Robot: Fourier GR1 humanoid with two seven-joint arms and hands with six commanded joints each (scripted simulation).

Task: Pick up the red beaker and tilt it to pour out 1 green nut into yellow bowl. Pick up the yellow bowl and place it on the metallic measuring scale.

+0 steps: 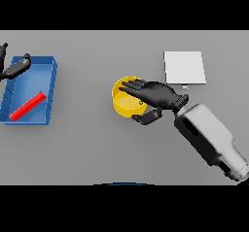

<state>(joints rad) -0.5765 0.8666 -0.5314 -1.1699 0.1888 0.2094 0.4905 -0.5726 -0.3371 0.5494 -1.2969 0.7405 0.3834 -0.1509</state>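
Setting: bare lab-style test bench.
Plain grey table [87, 148] carries a flat metallic measuring scale [184, 67], a blue tray [52, 80] holding what appears to be a red beaker [27, 106] lying flat, and a yellow bowl [121, 107].

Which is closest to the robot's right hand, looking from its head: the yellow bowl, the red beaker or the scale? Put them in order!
From the right hand:
1. Yellow bowl, right under its fingers.
2. Metallic scale, a little way behind it, on the right.
3. Red beaker, far left, lying in the blue tray.
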